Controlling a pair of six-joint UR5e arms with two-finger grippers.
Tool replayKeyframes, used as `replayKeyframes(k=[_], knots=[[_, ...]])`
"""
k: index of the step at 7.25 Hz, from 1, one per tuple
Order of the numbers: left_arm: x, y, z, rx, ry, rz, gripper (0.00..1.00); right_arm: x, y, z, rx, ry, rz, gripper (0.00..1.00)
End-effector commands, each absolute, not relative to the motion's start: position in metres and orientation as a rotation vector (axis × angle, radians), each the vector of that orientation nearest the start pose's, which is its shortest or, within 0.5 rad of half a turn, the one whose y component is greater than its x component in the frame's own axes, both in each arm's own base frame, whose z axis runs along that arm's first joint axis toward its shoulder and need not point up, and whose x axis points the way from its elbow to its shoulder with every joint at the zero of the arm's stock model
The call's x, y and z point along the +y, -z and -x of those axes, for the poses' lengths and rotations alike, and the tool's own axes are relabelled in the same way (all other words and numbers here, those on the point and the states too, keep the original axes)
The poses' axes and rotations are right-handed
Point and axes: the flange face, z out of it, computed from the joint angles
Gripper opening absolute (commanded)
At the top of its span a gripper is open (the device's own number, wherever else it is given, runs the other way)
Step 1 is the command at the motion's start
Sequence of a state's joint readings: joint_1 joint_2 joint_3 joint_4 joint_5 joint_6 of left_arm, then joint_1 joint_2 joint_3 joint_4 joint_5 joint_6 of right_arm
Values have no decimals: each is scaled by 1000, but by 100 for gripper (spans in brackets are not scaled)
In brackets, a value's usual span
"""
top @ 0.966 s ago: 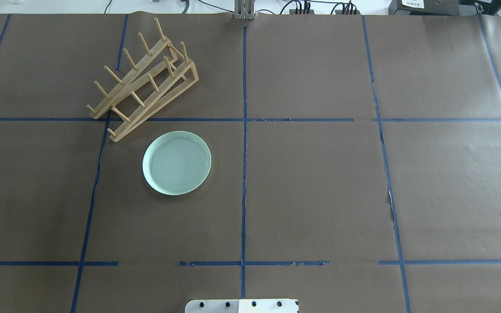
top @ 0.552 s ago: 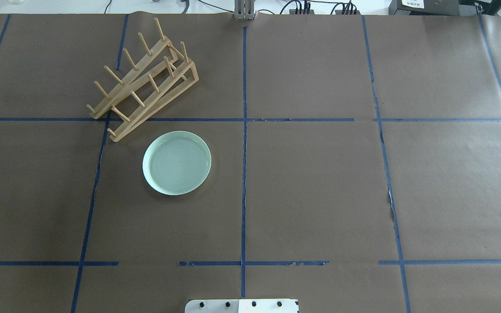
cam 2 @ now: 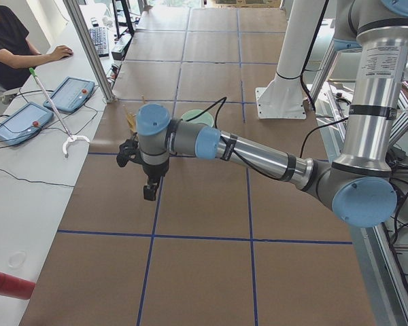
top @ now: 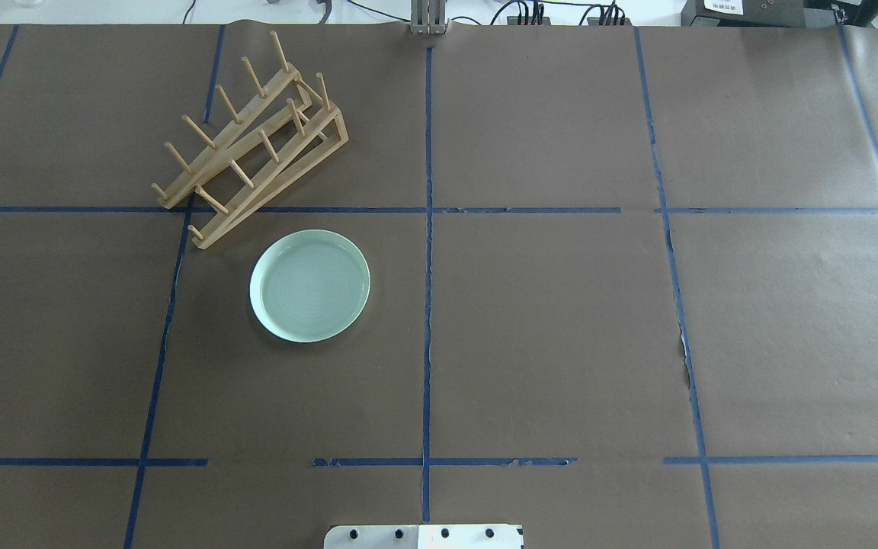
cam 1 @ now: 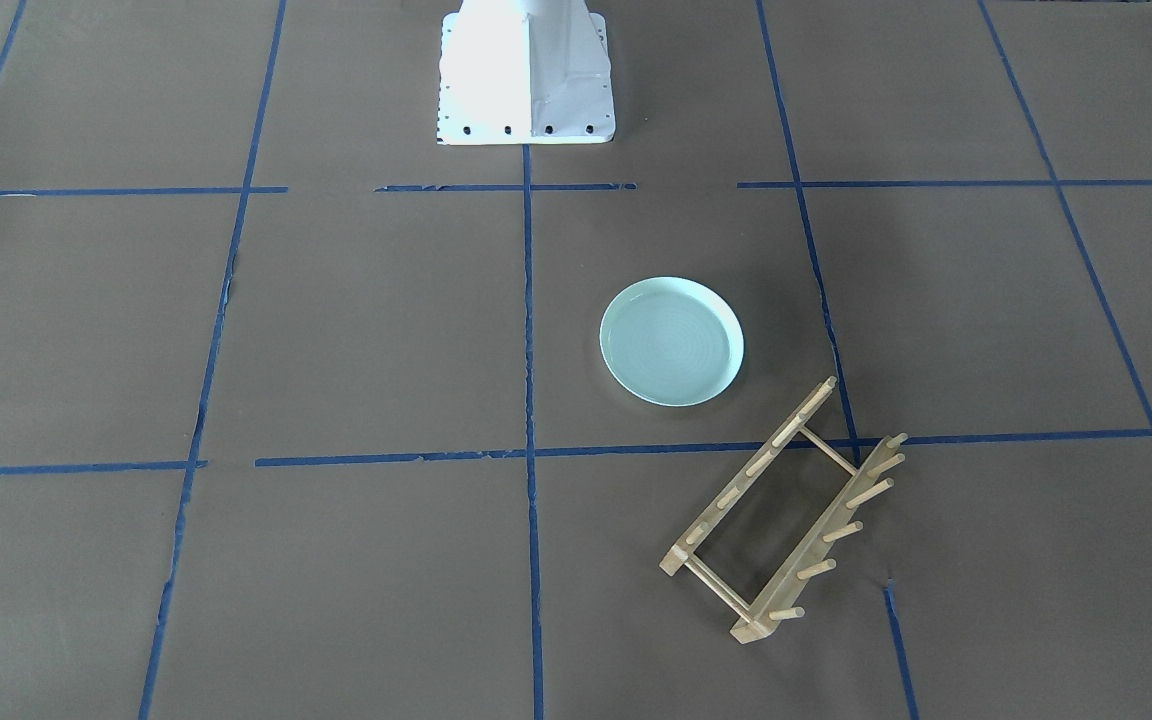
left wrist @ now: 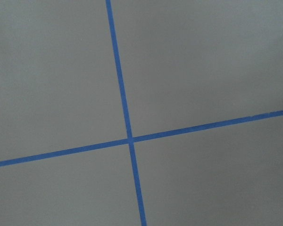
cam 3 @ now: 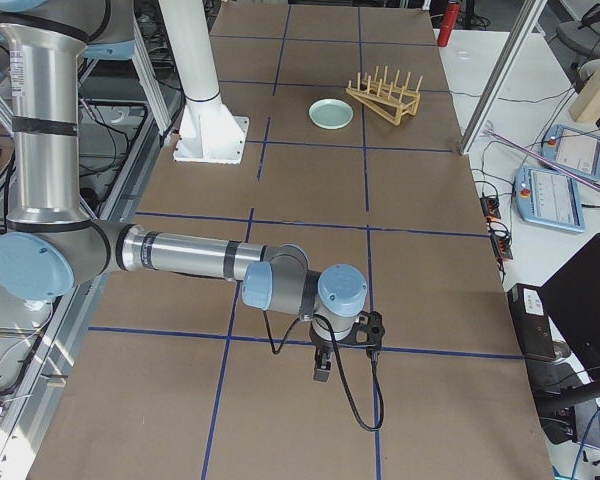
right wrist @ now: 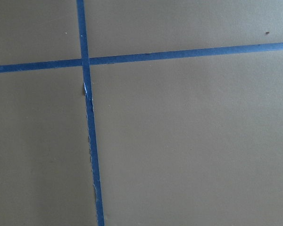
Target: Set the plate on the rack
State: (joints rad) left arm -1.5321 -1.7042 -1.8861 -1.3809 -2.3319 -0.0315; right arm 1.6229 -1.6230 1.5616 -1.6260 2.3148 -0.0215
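The pale mint-green plate [top: 309, 286] lies flat on the brown paper, just in front of the wooden rack [top: 256, 191]. Both also show in the front-facing view, the plate [cam 1: 671, 341] and the rack [cam 1: 804, 555], which stands askew with its pegs up and empty. My left gripper [cam 2: 150, 190] shows only in the left side view, hanging over the paper well away from the plate [cam 2: 198, 115]. My right gripper [cam 3: 321, 370] shows only in the right side view, far from the plate [cam 3: 331, 113]. I cannot tell whether either is open or shut.
The robot's white base [top: 424, 536] stands at the near table edge. Blue tape lines [top: 427, 229] cross the paper. An operator [cam 2: 13, 41] sits by tablets beyond the table's far side. A red cylinder [cam 2: 7, 285] lies there. Both wrist views show only paper and tape.
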Motion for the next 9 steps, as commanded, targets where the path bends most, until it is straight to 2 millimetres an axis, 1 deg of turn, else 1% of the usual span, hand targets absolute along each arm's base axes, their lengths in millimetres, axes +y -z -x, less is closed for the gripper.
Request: replayKeyframes(k=[1, 2, 3, 4, 5, 6, 7, 8, 9], knots=[[-511, -344, -4, 805, -87, -257, 100, -456, -695, -90, -747, -73, 84, 100], [-495, -304, -48, 846, -90, -253, 100, -456, -695, -90, -747, -73, 84, 100], [-490, -264, -93, 886, -100, -250, 100, -456, -695, -90, -747, -73, 84, 100], [-486, -225, -153, 860, -74, -258, 100, -457, -695, -90, -747, -71, 82, 100], [-474, -205, -212, 858, -55, -227, 100, -456, -695, -90, -747, -73, 84, 100], [-466, -192, -256, 850, -43, -206, 100, -456, -695, -90, -747, -73, 84, 100], [-464, -184, -304, 832, -42, -174, 100, -456, -695, -90, -747, -73, 84, 100], [-466, -178, -361, 787, -29, -153, 100, -456, -695, -90, -747, -73, 84, 100], [-479, -169, -401, 762, -35, -129, 100, -456, -695, -90, -747, -73, 84, 100]])
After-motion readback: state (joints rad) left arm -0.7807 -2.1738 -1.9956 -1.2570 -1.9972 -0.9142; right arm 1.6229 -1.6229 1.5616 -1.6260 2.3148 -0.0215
